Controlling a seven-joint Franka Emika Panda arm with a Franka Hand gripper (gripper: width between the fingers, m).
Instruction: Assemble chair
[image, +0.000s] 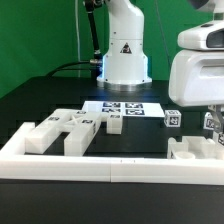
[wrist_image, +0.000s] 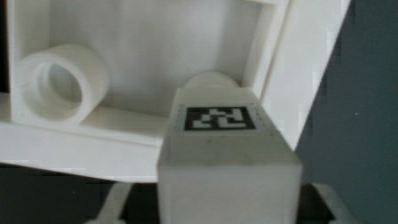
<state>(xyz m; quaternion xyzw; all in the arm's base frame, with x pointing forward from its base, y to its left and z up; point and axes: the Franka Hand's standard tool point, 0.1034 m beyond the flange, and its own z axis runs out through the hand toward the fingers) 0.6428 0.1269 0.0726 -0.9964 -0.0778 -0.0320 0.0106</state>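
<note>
Gripper (image: 208, 110), at the exterior view's right, seems closed on a tagged block (wrist_image: 222, 150), fingers barely visible. Other chair pieces (image: 75, 130) lie on the bench (image: 30, 100) behind the rail (image: 100, 168).

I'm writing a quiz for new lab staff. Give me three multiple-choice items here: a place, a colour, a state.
1. The marker board lies: A) before the arm's base B) on the border rail C) atop a chair piece.
2. The table top is: A) white B) black C) green.
3. The chair pieces at the exterior view's left are: A) built into a chair B) stacked in a tower C) separate, lying on the table.
Answers: 1 A, it lies flat just before the base; 2 B, black shows around the white parts; 3 C, gaps show between the blocks.
</note>
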